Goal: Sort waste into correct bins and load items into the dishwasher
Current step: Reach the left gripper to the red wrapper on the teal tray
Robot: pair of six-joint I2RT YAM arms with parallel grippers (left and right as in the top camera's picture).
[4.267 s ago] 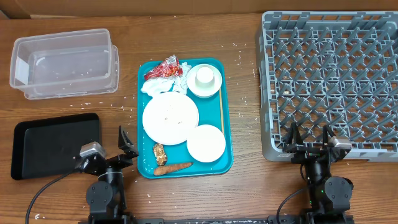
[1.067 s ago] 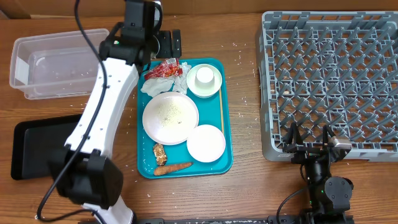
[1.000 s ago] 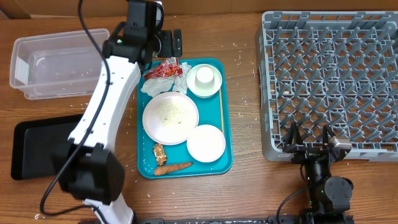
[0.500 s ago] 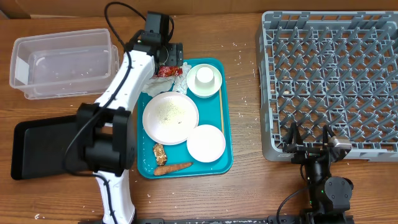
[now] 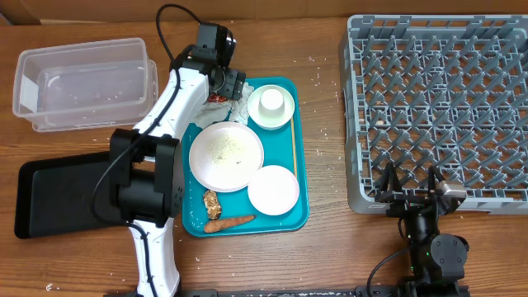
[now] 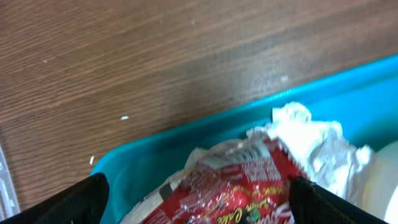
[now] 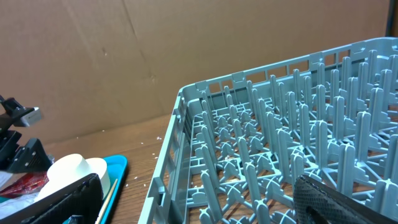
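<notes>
My left gripper is open and low over the back left corner of the teal tray. In the left wrist view its fingers stand on either side of the crumpled red-and-white wrapper, with white tissue just beyond. The large plate carries rice grains. A cup sits in a bowl. A small dish, a brown lump and a carrot piece also lie on the tray. My right gripper is open and empty at the grey dish rack's front edge.
The clear tub stands at the back left and the black tray at the front left. A thin wooden stick lies along the teal tray's right side. Rice grains are scattered on the wooden table.
My left arm has swung from its rest place to the tray's back left corner and dropped over the wrapper. The right arm has not moved.
</notes>
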